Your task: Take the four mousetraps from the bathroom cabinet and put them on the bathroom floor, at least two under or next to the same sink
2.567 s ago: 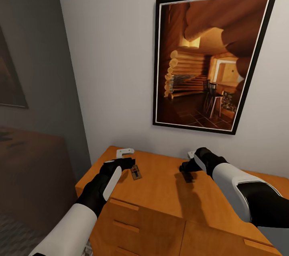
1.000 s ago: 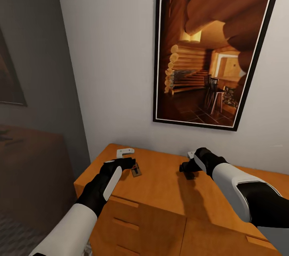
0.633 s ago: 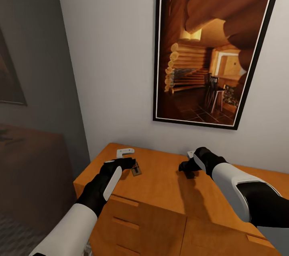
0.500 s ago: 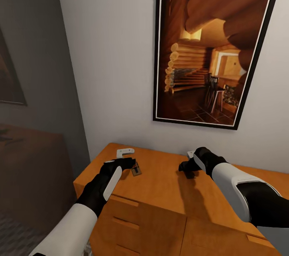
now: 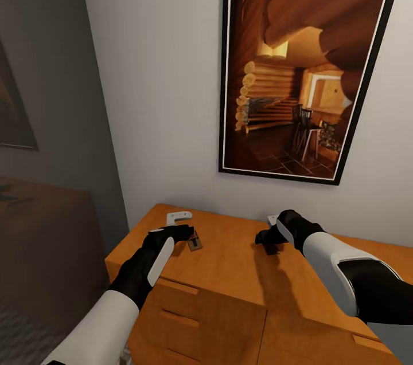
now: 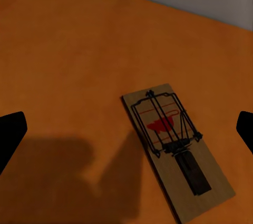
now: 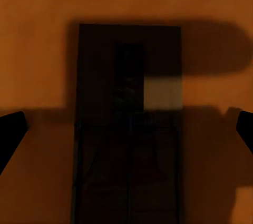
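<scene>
The robot is facing the cabinet, both arms reaching over its orange-brown worktop.

The left gripper is hovering low over the worktop near the cabinet's left end. In the left wrist view its fingers are showing at opposite edges, spread wide and holding nothing. One mousetrap is lying flat on the worktop between and ahead of them, set at an angle, its dark wire bar and red patch facing up; in the head view this trap is sitting just beside the gripper.

The right gripper is hanging over the worktop's middle. Its fingers are likewise spread wide, empty. A second trap is lying flat directly beneath, deep in the gripper's shadow.

A framed picture is hanging on the wall above.
</scene>
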